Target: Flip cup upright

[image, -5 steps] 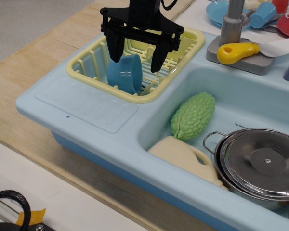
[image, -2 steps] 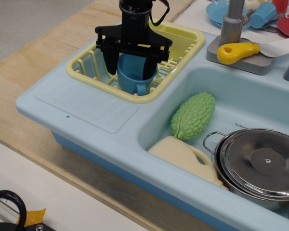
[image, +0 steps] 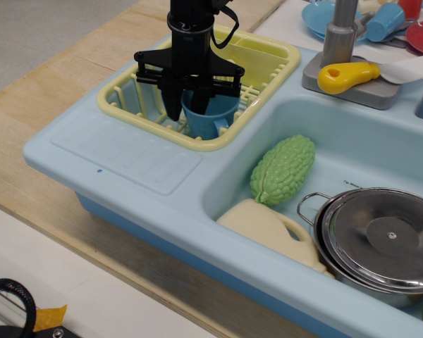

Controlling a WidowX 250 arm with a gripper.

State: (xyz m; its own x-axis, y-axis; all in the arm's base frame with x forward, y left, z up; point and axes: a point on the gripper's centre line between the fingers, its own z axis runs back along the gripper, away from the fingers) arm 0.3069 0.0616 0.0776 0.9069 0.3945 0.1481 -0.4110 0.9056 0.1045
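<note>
The blue cup (image: 213, 117) stands in the yellow dish rack (image: 127, 98) at the sink unit's back left. Its mouth faces up and its small handle points to the front right. My black gripper (image: 188, 104) hangs straight down over the cup's left side. One finger (image: 174, 105) is outside the cup's left wall and the other reaches down at the rim, so the jaws stand narrow with the wall between them. The fingertips are partly hidden by the cup and the rack.
The light blue sink unit (image: 127, 151) holds a green bumpy vegetable (image: 283, 169), a cream bottle (image: 271, 229) and a lidded steel pot (image: 381, 236). A grey tap with a yellow-handled knife on its base stands behind. Blue and red plates with a lighter blue cup (image: 384, 21) lie at the back right.
The gripper has come down from above the rack and its fingers have narrowed. The cup has gone from tilted on its side to standing mouth up.
</note>
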